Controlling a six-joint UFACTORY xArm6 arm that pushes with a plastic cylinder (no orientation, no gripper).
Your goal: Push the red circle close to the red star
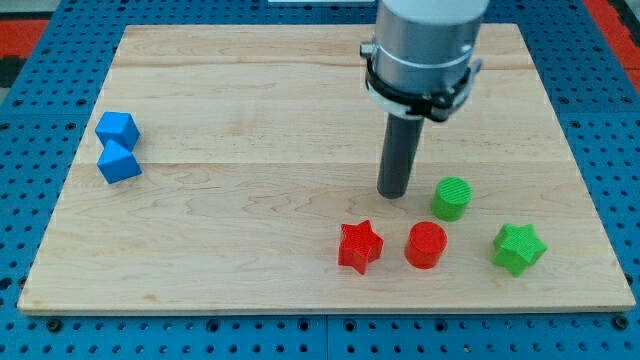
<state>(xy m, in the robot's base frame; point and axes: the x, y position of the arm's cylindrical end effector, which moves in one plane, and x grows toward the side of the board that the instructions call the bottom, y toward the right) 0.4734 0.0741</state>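
The red circle (426, 244) sits near the view's bottom, right of centre, on the wooden board (250, 150). The red star (360, 246) lies just to its left, with a small gap between them. My tip (393, 193) rests on the board above and between the two red blocks, a short way up from both and touching neither. The arm's grey body comes down from the view's top.
A green circle (452, 198) stands just right of my tip. A green star (519, 248) lies at the bottom right. A blue cube and a blue triangle sit together at the view's left. A blue pegboard (610, 120) surrounds the board.
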